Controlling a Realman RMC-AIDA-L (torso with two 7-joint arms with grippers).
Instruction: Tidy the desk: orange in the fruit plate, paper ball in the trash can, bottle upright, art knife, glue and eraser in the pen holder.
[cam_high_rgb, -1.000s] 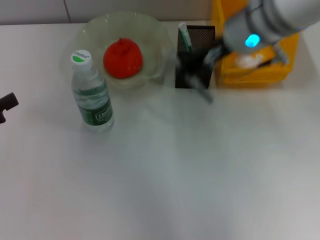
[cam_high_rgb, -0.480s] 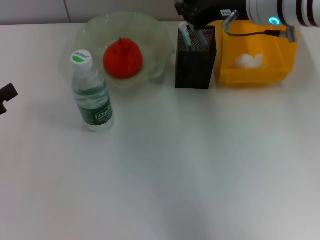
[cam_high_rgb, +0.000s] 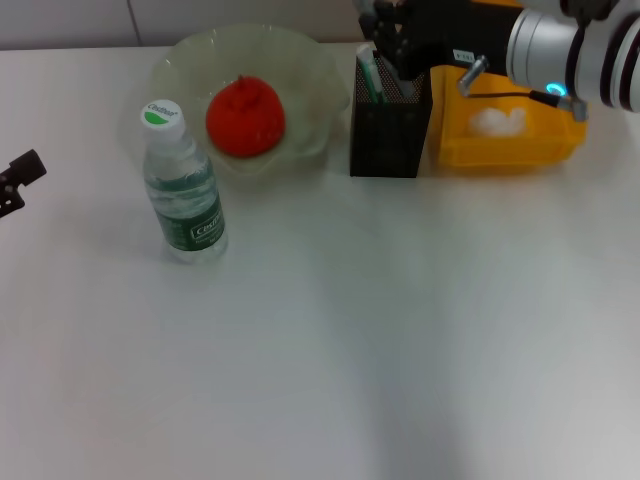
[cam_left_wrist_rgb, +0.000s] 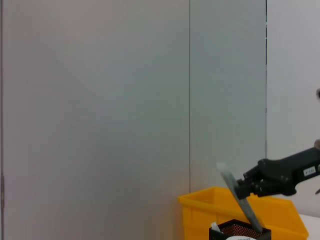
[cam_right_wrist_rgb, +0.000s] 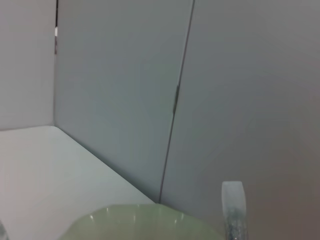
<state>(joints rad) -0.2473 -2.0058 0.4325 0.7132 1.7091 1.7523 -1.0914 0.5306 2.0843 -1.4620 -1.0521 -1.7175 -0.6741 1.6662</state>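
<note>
The orange (cam_high_rgb: 245, 116) lies in the glass fruit plate (cam_high_rgb: 310, 70). Left of it the bottle (cam_high_rgb: 184, 184) stands upright. A paper ball (cam_high_rgb: 494, 120) rests in the yellow trash can (cam_high_rgb: 505, 150). My right gripper (cam_high_rgb: 392, 42) hovers over the black mesh pen holder (cam_high_rgb: 390, 135), shut on the grey art knife (cam_left_wrist_rgb: 239, 197), which slants down into the holder (cam_left_wrist_rgb: 240, 231). A green-and-white glue stick (cam_high_rgb: 368, 74) stands in the holder. The eraser is out of view. My left gripper (cam_high_rgb: 20, 180) sits at the table's far left edge.
The white table (cam_high_rgb: 380, 330) spreads wide in front of the objects. A grey panelled wall (cam_left_wrist_rgb: 125, 100) stands behind the table. The plate's rim (cam_right_wrist_rgb: 145, 220) shows in the right wrist view.
My right arm has swung from in front of the pen holder to above and behind it, bringing the art knife down into the holder. The left gripper shifted slightly.
</note>
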